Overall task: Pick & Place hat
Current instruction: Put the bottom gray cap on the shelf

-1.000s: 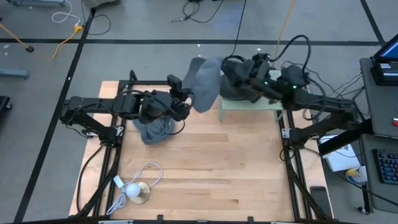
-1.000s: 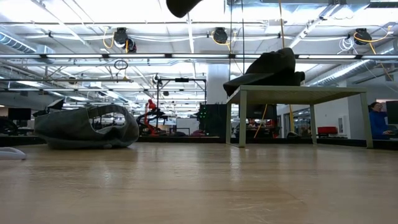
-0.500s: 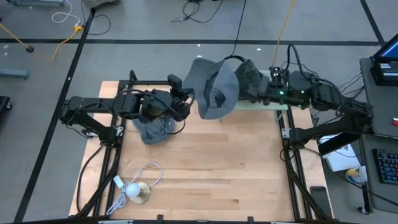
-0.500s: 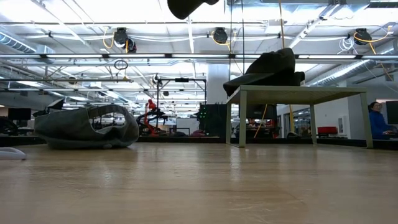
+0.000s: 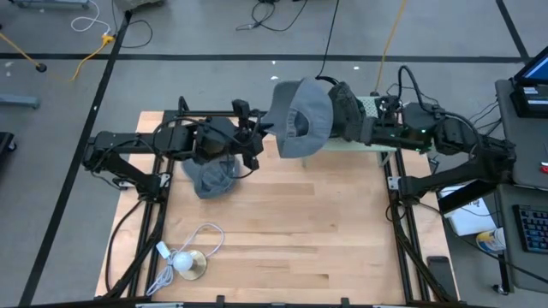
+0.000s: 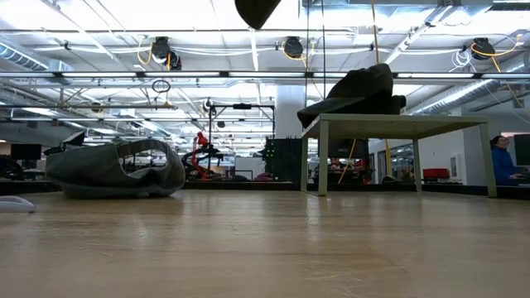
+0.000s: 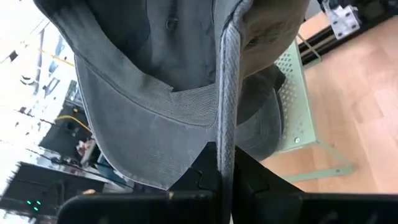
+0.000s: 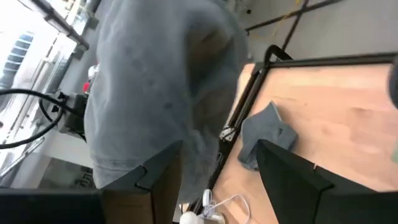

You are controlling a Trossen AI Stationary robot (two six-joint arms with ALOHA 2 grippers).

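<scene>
Both arms reach toward the table's far middle, meeting at a grey hat (image 5: 300,120) held up in the air. The left gripper (image 5: 257,137) has its fingers pinched together on the hat's edge, while the right gripper (image 5: 336,115) is just outside the crown, fingers part open and empty. Another hat (image 5: 212,175) lies on the table (image 5: 291,231) under the left arm, and a third (image 6: 358,89) rests on a small green stand (image 6: 397,126).

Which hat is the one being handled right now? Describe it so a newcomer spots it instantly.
Start at the small pale green stand at the far edge of the wooden table. Just left of it, a grey cap hangs in the air between both arms, pinched by the left gripper and with the right gripper just outside its crown. Unlike the hat lying on the table and the hat on the stand, it is airborne.
</scene>
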